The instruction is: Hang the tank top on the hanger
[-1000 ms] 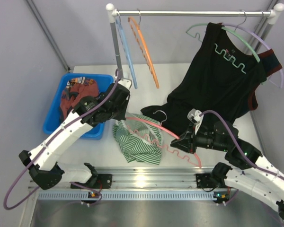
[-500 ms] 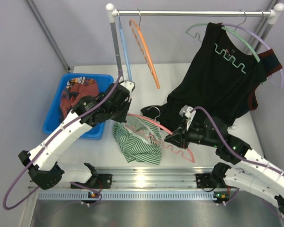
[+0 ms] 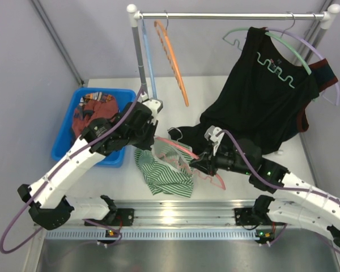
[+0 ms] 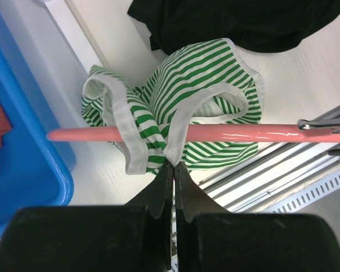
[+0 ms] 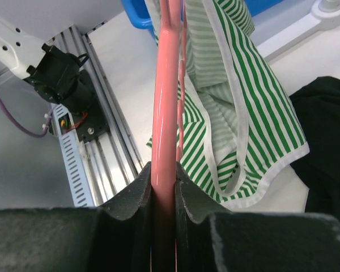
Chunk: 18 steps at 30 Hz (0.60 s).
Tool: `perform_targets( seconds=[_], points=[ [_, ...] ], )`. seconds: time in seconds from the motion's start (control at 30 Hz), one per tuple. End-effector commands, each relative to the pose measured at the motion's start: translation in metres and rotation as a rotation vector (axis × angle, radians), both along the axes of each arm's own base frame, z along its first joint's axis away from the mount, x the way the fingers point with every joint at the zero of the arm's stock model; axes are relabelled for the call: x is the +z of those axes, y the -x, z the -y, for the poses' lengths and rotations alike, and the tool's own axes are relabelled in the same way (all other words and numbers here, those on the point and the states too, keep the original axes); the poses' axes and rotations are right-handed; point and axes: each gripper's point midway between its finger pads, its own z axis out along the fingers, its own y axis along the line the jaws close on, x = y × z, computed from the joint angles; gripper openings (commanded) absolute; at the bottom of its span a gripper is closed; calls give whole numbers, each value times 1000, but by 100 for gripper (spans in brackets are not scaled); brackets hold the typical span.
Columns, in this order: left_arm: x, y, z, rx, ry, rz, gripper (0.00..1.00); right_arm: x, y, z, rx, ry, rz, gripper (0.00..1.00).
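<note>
While left gripper (image 4: 173, 165) pinches the tank top (image 4: 207, 73) by its white trim, right gripper (image 5: 164, 173) clamps the pink hanger (image 5: 165, 85), straps over its arm, near the table's front edge.

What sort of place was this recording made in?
Probably a robot lab cell staged as a laundry corner, not a home: plain grey partition walls around a white table, a clothes rail holding an orange hanger and a black garment, and a blue bin of clothes.
</note>
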Motion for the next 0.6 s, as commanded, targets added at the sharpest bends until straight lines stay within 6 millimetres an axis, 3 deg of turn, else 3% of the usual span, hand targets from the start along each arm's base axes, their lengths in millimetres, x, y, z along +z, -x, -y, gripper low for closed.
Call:
perform_targets(
  seconds=[0.0, 0.3, 0.43, 0.57],
  points=[
    [14, 9, 8, -57, 73, 11, 0, 53, -9, -15, 6, -146, 144, 0],
    [27, 7, -11, 10, 53, 66, 0, 54, -12, -26, 21, -179, 170, 0],
    [30, -5, -35, 132, -15, 129, 2, 58, 3, -32, 89, -196, 158, 0],
    [46, -8, -32, 140, 58, 182, 6, 48, 16, -43, 128, -199, 117, 0]
  ],
)
